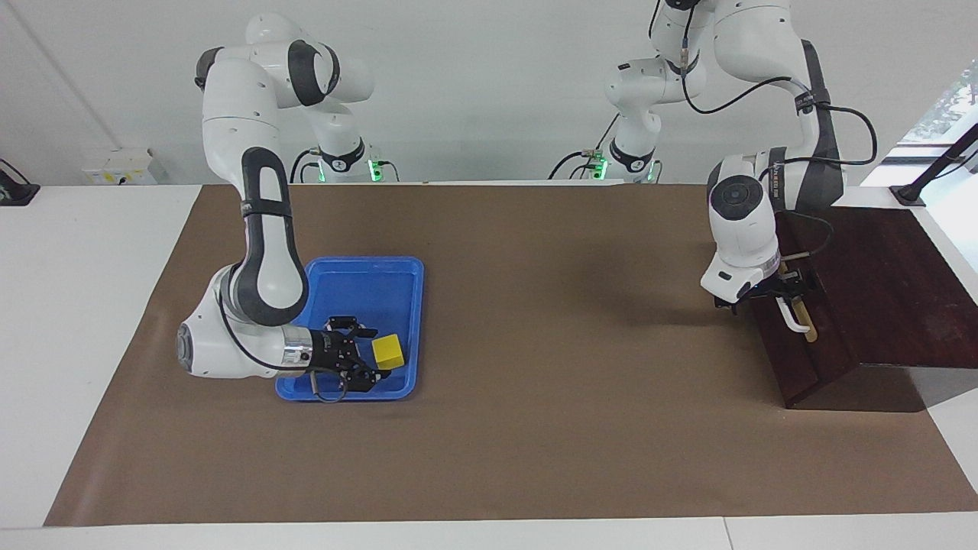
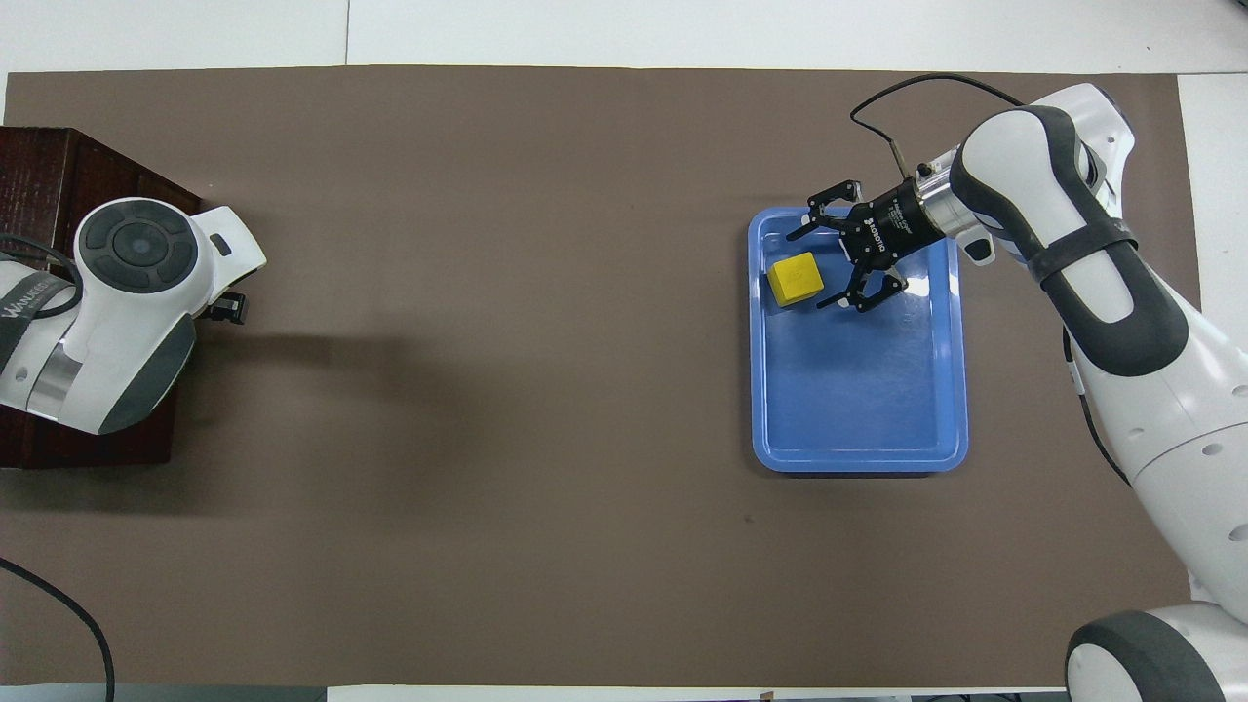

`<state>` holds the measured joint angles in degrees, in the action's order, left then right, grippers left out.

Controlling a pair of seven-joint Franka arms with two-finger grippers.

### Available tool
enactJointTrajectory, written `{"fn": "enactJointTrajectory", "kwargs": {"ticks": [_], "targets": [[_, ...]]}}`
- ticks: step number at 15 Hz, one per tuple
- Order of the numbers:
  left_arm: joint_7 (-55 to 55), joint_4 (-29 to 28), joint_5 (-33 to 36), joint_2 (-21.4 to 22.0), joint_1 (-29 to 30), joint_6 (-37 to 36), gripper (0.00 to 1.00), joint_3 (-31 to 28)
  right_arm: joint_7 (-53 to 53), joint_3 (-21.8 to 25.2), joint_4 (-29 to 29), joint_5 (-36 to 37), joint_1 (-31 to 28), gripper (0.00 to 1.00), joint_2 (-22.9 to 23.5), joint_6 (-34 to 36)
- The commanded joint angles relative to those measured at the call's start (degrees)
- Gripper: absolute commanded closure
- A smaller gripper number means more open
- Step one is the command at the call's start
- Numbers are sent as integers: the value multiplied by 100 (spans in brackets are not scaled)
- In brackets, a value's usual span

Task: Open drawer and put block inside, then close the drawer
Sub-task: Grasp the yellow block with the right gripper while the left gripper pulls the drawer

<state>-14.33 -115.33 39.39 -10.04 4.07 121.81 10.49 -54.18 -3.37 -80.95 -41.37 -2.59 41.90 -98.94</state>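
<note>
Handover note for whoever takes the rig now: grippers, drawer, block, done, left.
Right gripper: open, low in the blue tray, fingers either side of the block, not closed on it.
Left gripper: at the handle of the drawer; grip not readable.
Drawer: toward the left arm's end of the table, looks shut.
Done: both arms positioned.
Left: open drawer, grasp block, carry it in, close.

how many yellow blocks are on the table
1. The block lies in the blue tray, toward the right arm's end of the table, between the open jaws of the right gripper. None other shows; the drawer looks closed.
</note>
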Motion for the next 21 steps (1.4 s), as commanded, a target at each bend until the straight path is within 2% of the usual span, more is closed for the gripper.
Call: {"fn": "enactJointTrajectory", "kwargs": {"ticks": [1, 2, 3, 11, 17, 21], "targets": [[-88, -245, 25, 90, -221, 132, 0, 32, 144, 3, -113, -38, -5, 32, -42, -2], [-96, -245, -1, 90, -266, 123, 0, 32, 135, 3, -122, -38, -5, 64, -42, -3], [-88, -245, -106, 90, -371, 106, 0, 32, 144, 3, -122, -29, -5, 100, -68, -11], [-79, -105, -730, 73, -960, -78, 0, 32, -285, -15, -79, -64, 13, 100, -305, -108], [-61, -25, -810, 81, -1110, -228, 0, 32, -1287, -68, -43, -65, 65, 100, -1209, 112], [-53, -7, -880, 90, -1119, -254, 0, 32, -2025, -76, -43, -108, 319, 100, -1746, 147]]}}
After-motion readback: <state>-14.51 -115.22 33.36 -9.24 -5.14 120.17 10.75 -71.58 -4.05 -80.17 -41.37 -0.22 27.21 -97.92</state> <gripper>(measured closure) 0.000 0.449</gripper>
